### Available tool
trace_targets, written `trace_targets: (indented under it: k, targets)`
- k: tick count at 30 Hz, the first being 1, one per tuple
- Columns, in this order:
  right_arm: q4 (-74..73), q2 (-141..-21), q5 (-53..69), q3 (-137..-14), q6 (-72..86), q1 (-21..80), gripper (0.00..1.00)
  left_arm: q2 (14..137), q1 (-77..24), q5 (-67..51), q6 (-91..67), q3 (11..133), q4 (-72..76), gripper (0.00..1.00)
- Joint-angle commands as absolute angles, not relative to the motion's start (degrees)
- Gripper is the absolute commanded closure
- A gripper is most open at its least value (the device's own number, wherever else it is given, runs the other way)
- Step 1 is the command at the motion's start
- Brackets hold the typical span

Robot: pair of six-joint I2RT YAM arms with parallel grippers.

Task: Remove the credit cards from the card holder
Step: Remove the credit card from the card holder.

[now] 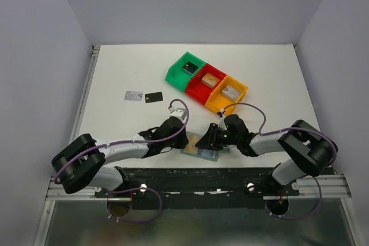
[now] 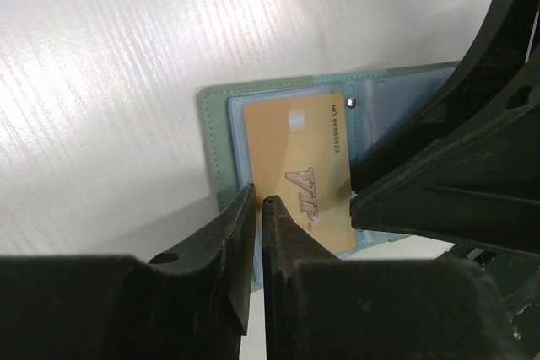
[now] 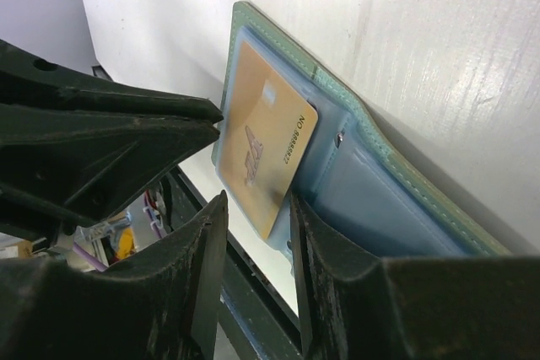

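Left hand (image 2: 257, 197) barely ajar at tan-gold card (image 2: 291, 149) edge; right hand (image 3: 257, 204) half-open, crowding card holder (image 3: 384, 187)

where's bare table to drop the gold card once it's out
Bare table lies behind and left of the silver card and black card, and at the far right past the orange bin. The near edge is crowded: left gripper and right gripper over the card holder.

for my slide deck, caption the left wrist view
Left gripper, nearly closed, at the edge of the tan-gold card on the open card holder
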State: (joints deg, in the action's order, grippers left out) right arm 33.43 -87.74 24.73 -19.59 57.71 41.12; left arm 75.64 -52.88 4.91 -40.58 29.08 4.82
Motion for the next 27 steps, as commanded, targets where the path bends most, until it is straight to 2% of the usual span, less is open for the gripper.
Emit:
trace_targets:
  k: [1, 18, 27]
  targets:
    - [30.1, -87.5, 23.1, -21.1, 55.6, 40.7, 0.57, 77.3, -52.8, 6.4, -41.0, 28.4, 4.0, 0.79]
    - [32.8, -87.8, 23.4, -22.1, 57.3, 40.2, 0.57, 77.1, -52.9, 6.2, -42.6, 25.8, 5.2, 0.89]
    - [35.4, -87.6, 24.2, -21.4, 58.2, 40.2, 0.57, 77.1, -53.0, 6.2, -42.6, 25.8, 5.2, 0.91]
